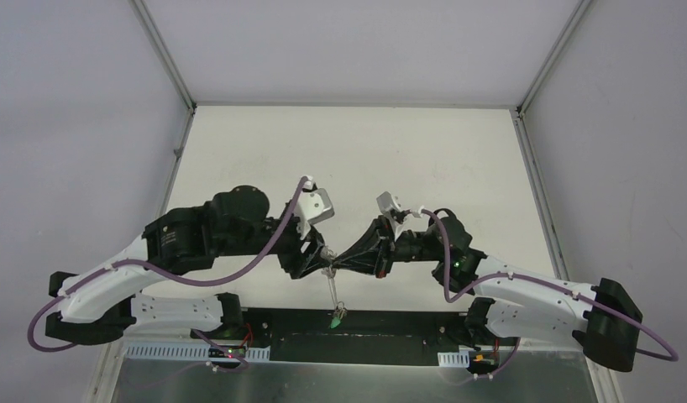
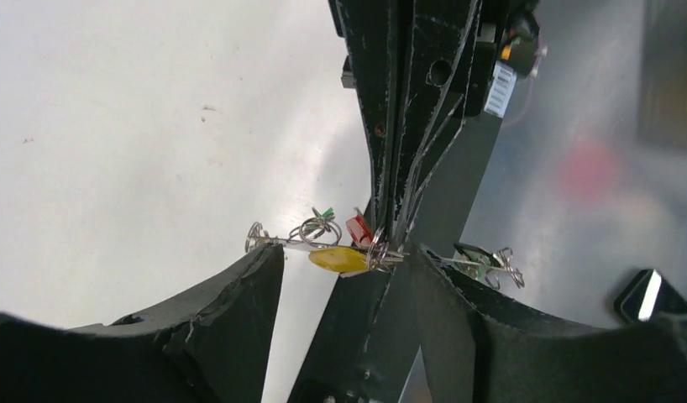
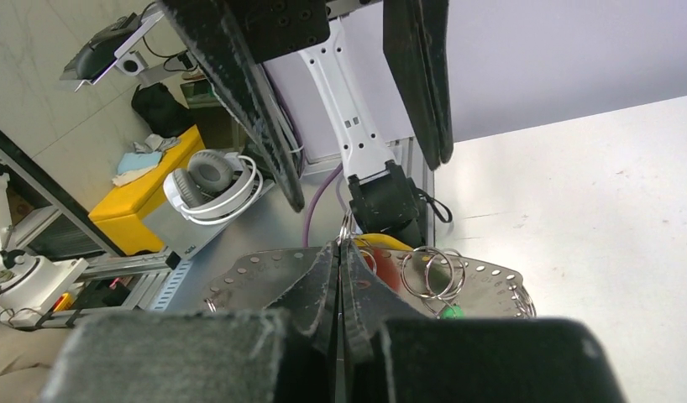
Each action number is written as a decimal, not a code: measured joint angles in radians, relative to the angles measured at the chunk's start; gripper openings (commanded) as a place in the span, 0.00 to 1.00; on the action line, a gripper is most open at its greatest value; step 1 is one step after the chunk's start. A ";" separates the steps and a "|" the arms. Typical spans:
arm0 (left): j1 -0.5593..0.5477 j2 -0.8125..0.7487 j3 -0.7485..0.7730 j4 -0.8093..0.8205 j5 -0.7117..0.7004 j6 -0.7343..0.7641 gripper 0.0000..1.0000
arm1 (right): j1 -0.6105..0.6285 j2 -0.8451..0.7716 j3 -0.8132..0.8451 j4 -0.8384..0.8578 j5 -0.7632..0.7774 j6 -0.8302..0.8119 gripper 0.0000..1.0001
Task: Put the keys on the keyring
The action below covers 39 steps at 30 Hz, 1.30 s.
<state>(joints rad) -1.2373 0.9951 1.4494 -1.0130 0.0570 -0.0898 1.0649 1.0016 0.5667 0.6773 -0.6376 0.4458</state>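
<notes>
— How are the arms posed?
— Both are folded inward, and the left tool (image 2: 344,260) and the right tool (image 3: 341,256) are seen tip to tip above the white counter (image 1: 348,151).
— And the grips?
— The right tool is clamped on the thin grey metal keyring (image 3: 346,228). The left tool's jaws are spread, with the yellow-tagged silver key (image 2: 338,259) and the red-tagged key (image 2: 359,228) seen between them. The print on a white label (image 2: 501,88) cannot be read.
</notes>
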 measured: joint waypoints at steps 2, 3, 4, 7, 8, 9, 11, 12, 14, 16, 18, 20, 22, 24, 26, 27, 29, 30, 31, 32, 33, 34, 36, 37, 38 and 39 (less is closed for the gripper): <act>0.000 -0.079 -0.089 0.098 -0.004 -0.012 0.53 | 0.000 -0.021 -0.012 -0.002 0.016 -0.001 0.00; 0.000 -0.118 -0.132 0.142 -0.004 -0.015 0.53 | 0.000 -0.031 -0.017 -0.002 0.023 -0.002 0.00; 0.000 -0.156 -0.174 0.189 -0.002 -0.015 0.52 | 0.000 -0.041 -0.021 -0.003 0.029 -0.002 0.00; 0.000 -0.254 -0.290 0.315 0.006 -0.019 0.52 | 0.000 -0.070 -0.028 -0.013 0.040 -0.003 0.00; 0.000 -0.282 -0.328 0.356 0.009 -0.023 0.52 | 0.000 -0.077 -0.029 -0.017 0.043 -0.003 0.00; 0.000 -0.307 -0.363 0.389 0.014 -0.025 0.51 | 0.000 -0.083 -0.029 -0.020 0.045 -0.004 0.00; 0.000 -0.340 -0.419 0.444 0.026 -0.029 0.47 | 0.000 -0.093 -0.029 -0.027 0.049 -0.004 0.00; 0.000 -0.357 -0.456 0.481 0.031 -0.030 0.45 | 0.000 -0.095 -0.029 -0.029 0.050 -0.004 0.00; 0.000 -0.382 -0.516 0.537 0.045 -0.032 0.39 | 0.000 -0.097 -0.030 -0.034 0.050 -0.004 0.00; 0.000 -0.395 -0.562 0.587 0.059 -0.034 0.33 | 0.000 -0.097 -0.030 -0.039 0.051 -0.004 0.00; 0.000 -0.402 -0.595 0.628 0.075 -0.037 0.28 | 0.000 -0.097 -0.031 -0.047 0.051 -0.004 0.00; 0.000 -0.402 -0.610 0.655 0.084 -0.039 0.24 | 0.000 -0.097 -0.031 -0.051 0.050 -0.004 0.00; 0.000 -0.401 -0.612 0.669 0.088 -0.040 0.11 | 0.000 -0.097 -0.031 -0.051 0.050 -0.004 0.00; 0.000 -0.402 -0.612 0.686 0.095 -0.042 0.00 | 0.000 -0.097 -0.031 -0.051 0.050 -0.004 0.00; 0.000 -0.402 -0.612 0.700 0.103 -0.037 0.00 | 0.000 -0.098 -0.031 -0.051 0.049 -0.004 0.00; 0.000 -0.402 -0.612 0.701 0.106 -0.035 0.00 | 0.000 -0.098 -0.031 -0.051 0.050 -0.005 0.00; 0.000 -0.401 -0.612 0.701 0.110 -0.031 0.00 | 0.000 -0.099 -0.031 -0.052 0.050 -0.006 0.00; 0.000 -0.401 -0.612 0.700 0.111 -0.030 0.00 | 0.000 -0.099 -0.031 -0.053 0.050 -0.007 0.00; 0.000 -0.401 -0.612 0.700 0.111 -0.030 0.00 | 0.000 -0.100 -0.031 -0.055 0.050 -0.008 0.00; 0.000 -0.400 -0.612 0.699 0.111 -0.029 0.00 | 0.000 -0.100 -0.031 -0.055 0.050 -0.010 0.00; 0.000 -0.399 -0.610 0.697 0.111 -0.029 0.00 | 0.000 -0.100 -0.031 -0.056 0.050 -0.011 0.00; 0.000 -0.397 -0.607 0.692 0.111 -0.029 0.00 | 0.000 -0.100 -0.031 -0.056 0.051 -0.011 0.00; 0.000 -0.388 -0.593 0.679 0.110 -0.028 0.00 | 0.000 -0.101 -0.031 -0.057 0.052 -0.014 0.12; 0.000 -0.383 -0.585 0.671 0.109 -0.028 0.00 | 0.000 -0.103 -0.031 -0.058 0.055 -0.015 0.21; 0.000 -0.376 -0.573 0.659 0.109 -0.029 0.00 | 0.000 -0.104 -0.031 -0.059 0.059 -0.018 0.28; 0.000 -0.366 -0.560 0.644 0.109 -0.028 0.00 | 0.000 -0.106 -0.031 -0.061 0.065 -0.020 0.36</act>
<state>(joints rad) -1.2373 0.6289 0.8890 -0.3687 0.1661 -0.1181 1.0649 0.8959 0.5362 0.6159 -0.5728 0.4259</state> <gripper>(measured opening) 0.009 0.172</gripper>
